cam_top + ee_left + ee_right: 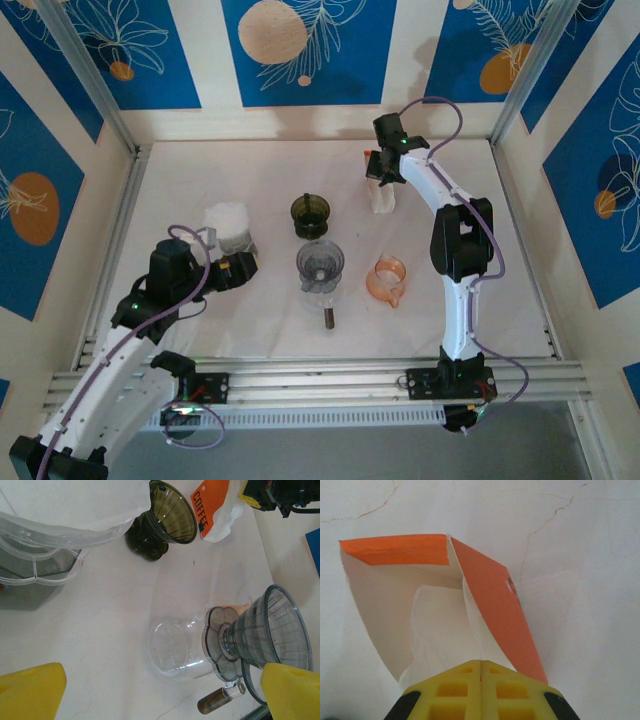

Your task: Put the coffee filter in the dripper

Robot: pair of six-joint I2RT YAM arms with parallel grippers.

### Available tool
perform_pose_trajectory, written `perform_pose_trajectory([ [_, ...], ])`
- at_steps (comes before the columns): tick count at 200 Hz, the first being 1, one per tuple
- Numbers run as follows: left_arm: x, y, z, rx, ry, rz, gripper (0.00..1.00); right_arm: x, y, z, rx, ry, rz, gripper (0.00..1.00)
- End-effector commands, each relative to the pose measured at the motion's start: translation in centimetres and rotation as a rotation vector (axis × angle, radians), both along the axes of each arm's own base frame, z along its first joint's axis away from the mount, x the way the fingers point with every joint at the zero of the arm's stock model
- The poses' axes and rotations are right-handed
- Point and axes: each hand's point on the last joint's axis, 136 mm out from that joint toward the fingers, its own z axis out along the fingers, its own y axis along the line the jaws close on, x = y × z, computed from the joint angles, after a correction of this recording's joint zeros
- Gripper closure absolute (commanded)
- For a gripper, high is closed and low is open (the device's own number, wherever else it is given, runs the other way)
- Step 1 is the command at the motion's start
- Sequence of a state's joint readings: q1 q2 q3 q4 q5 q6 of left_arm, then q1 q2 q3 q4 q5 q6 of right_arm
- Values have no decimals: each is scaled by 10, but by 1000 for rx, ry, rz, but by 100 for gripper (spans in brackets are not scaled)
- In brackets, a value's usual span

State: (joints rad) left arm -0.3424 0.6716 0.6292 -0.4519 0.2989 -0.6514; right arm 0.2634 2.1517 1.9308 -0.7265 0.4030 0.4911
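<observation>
The right gripper is seen with its yellow pads pressed together on the white coffee filter inside the orange packet, far across the table. The clear dripper is placed mid-table, near the left gripper, whose fingers are spread wide and hold nothing.

glossy clear plastic dripper, matt white paper filter, cracked matt table.

Top external: high over near edge, looking down on whole counter. Left wrist: well above counter, looking down at a slant. Right wrist: close above filter pack, shared by all views.
</observation>
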Motion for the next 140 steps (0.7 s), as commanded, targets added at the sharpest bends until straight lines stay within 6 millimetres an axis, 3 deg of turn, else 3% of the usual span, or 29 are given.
perform_pose_trajectory([
  [1,4,1,10,1,-38,2,0,2,-6,10,-43,-24,-2,100],
  [140,1,1,15,-9,-52,-5,0,-9,1,80,-187,-212,45,100],
])
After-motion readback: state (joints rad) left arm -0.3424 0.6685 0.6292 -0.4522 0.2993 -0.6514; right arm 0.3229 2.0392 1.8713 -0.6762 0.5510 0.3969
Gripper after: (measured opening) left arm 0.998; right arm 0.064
